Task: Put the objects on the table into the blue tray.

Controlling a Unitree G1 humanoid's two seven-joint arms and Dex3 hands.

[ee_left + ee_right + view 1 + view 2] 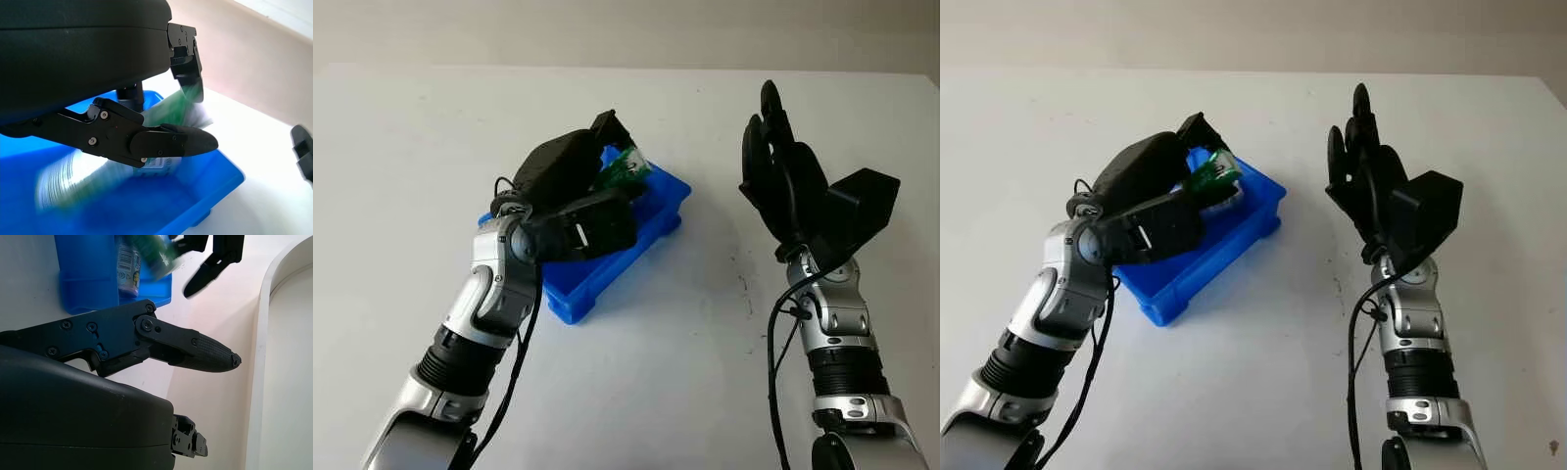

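left eye view: green packet over the blue tray

left eye view and right eye view agree on the main point: a green and white packet [1212, 176] is at the far end of the blue tray [646, 230], between the fingers [171, 143] of the left hand [570, 191]. from the left wrist view the packet is a blur of green and white just above the tray's floor, with one finger under it and another above, and the hand is opening to let it go. whether the packet touches the tray floor cannot be told.

the tray sits at an angle on the white table [646, 372], left of centre, and the left arm reaches over its near end.

the right hand [783, 176] is well apart from the tray, raised above the table on the right side, released and holding nothing. from the right wrist view the tray and packet appear beyond its fingers [195, 350].
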